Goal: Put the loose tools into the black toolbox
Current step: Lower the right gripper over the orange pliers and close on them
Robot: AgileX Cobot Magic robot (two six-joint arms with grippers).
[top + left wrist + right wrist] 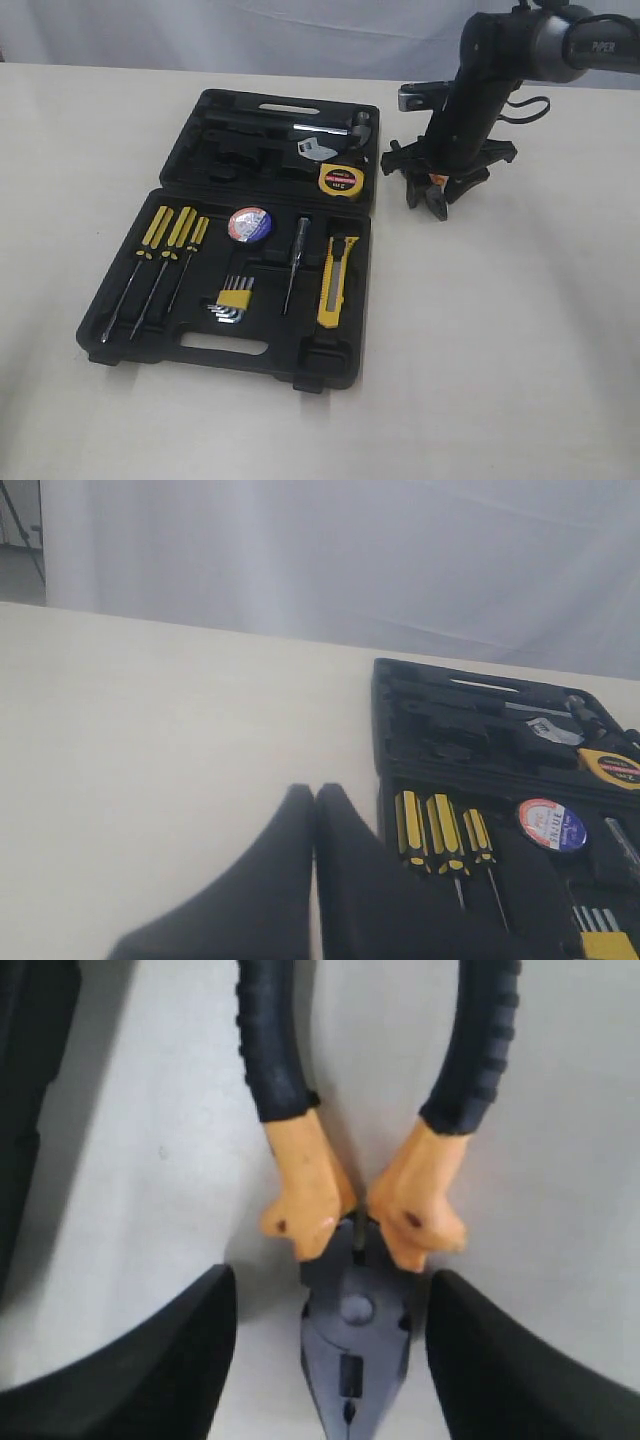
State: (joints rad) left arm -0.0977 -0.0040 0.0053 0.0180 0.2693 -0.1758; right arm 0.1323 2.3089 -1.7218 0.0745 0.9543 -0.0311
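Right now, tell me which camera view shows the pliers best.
The right wrist view: the pliers fill it, dark head and orange-black handles plain. The exterior view shows only their dark head and an orange speck beneath the right arm; the left wrist view shows none.

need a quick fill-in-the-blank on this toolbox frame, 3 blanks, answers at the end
1. The open right hand straddles the ____ on the table.
2. In the toolbox, the tape roll lies beside three yellow-handled ____.
3. The left hand is ____, holding nothing.
Missing: pliers; screwdrivers; shut.
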